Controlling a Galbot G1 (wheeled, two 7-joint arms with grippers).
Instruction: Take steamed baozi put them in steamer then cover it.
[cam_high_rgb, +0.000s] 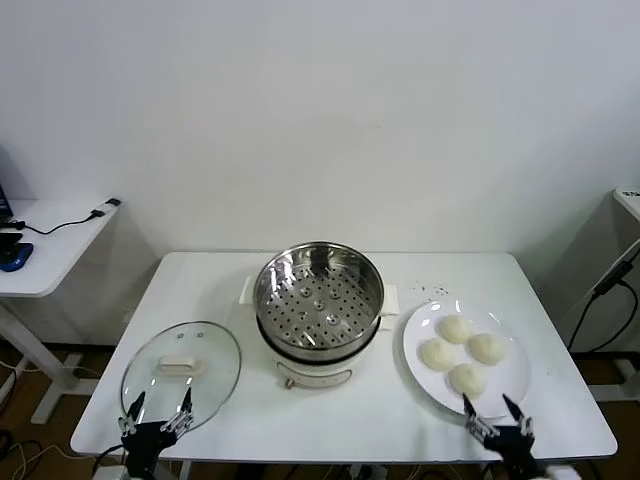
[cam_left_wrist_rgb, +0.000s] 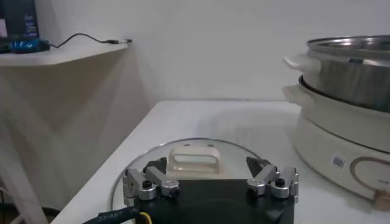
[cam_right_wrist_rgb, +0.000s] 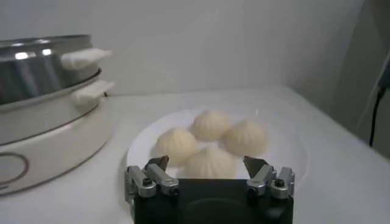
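A white table (cam_high_rgb: 300, 420) stands against a plain white wall (cam_high_rgb: 320, 120), with a second white desk (cam_high_rgb: 50, 245) at the side, carrying a cable. The left hand (cam_high_rgb: 156, 414) hangs at the near table edge, fingers apart, just before the glass lid (cam_high_rgb: 182, 375). The right hand (cam_high_rgb: 497, 415), fingers apart too, is at the near rim of the white plate (cam_high_rgb: 510, 395) with four steamed baozi (cam_high_rgb: 462, 354). The steamer (cam_high_rgb: 318, 300) stands uncovered between both hands, farther back. Both arms are cut off by the picture edge. In the left wrist view the steamer is only partly seen.
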